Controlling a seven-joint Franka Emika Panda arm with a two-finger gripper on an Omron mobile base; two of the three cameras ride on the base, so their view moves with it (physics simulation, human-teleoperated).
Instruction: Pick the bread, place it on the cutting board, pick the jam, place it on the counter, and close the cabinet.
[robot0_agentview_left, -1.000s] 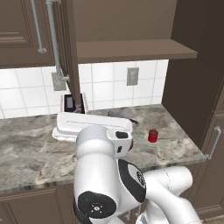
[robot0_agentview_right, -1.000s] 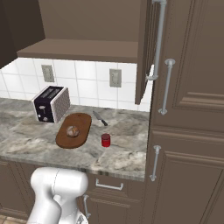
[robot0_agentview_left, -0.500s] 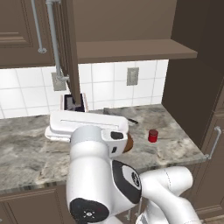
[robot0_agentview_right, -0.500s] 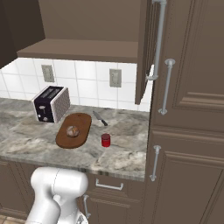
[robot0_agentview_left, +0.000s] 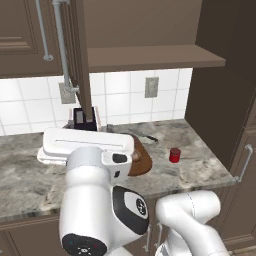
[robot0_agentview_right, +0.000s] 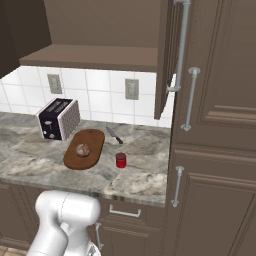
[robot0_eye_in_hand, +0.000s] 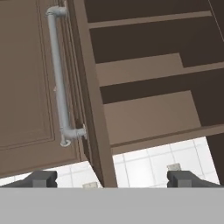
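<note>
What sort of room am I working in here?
A home kitchen, rendered rather than real. A marbled stone counter runs under dark wooden wall cabinets and a white tiled backsplash. On it stand a toaster and a cutting board holding a bread bun.

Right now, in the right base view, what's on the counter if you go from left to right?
Toaster → cutting board with the bread on it → knife → jam.

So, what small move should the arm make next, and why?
Probably bring the open claw up against the edge of the open cabinet door and push it shut: the bread lies on the cutting board and the jam stands on the counter.
</note>
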